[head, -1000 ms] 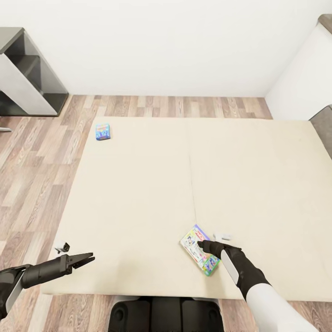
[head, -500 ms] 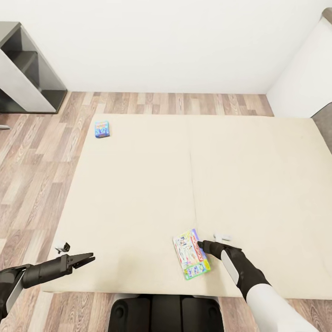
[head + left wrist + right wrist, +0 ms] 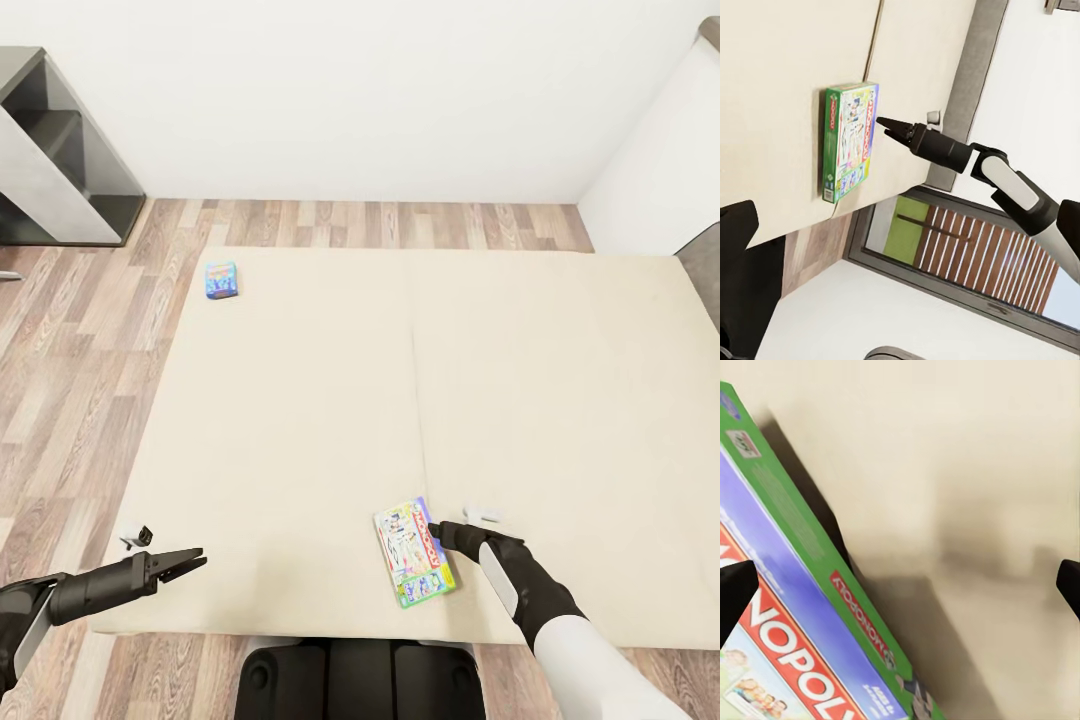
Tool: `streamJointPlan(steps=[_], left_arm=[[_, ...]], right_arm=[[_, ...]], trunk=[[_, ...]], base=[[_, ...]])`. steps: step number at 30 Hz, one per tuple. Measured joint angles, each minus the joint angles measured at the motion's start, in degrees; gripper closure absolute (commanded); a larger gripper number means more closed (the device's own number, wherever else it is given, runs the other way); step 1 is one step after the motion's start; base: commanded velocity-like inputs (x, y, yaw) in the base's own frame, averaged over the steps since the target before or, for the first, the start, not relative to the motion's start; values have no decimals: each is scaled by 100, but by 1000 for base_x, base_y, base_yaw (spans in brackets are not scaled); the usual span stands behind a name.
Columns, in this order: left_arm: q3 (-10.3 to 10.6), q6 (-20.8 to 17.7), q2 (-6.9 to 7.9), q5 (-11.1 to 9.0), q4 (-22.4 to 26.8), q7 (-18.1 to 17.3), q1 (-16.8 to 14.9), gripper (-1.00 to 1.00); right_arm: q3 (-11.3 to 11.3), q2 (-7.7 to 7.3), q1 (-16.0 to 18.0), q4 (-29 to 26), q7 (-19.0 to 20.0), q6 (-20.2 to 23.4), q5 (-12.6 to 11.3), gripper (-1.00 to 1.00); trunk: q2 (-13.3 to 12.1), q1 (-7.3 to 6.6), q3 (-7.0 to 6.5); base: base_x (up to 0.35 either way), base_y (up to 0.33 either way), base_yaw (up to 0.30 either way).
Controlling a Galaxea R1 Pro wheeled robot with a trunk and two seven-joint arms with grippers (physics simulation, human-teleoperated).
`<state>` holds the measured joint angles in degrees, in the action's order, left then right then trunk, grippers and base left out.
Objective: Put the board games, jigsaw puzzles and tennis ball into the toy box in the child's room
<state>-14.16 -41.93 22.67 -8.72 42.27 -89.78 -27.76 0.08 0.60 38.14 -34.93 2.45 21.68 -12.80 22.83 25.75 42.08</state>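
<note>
The green-edged Monopoly board game [image 3: 412, 553] lies flat near the front edge of the beige bed [image 3: 300, 420]. My right gripper [image 3: 436, 529] is open and low at the box's right long edge. In the right wrist view one fingertip [image 3: 735, 589] hangs over the Monopoly lid [image 3: 787, 607] and the other over bare mattress. The left wrist view shows the same box [image 3: 849, 141] with the right gripper [image 3: 883, 122] at its edge. The small blue-teal board game [image 3: 221, 281] lies at the bed's far left corner. My left gripper [image 3: 198, 558] is open and empty above the front left corner.
A dark grey open shelf unit [image 3: 60, 150] stands at the back left on the wood-plank floor [image 3: 70, 380]. A white wall section [image 3: 660, 170] rises at the right. Two small grey-white bits [image 3: 483, 516] [image 3: 135, 538] sit beside the grippers. My base [image 3: 360, 680] is against the bed's front edge.
Over the last second the Monopoly box swung round and slid a little left against the right gripper. In the last half second it barely moved. The left arm stayed still.
</note>
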Motion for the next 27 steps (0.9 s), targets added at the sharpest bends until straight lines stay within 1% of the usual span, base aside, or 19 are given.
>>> streamJointPlan(steps=[27], left_arm=[[-17,6,0,9,-1,0,0,-100]], right_arm=[[7,8,-5,8,0,10,0,-100]], trunk=[[0,0,0]], base=[[0,0,0]])
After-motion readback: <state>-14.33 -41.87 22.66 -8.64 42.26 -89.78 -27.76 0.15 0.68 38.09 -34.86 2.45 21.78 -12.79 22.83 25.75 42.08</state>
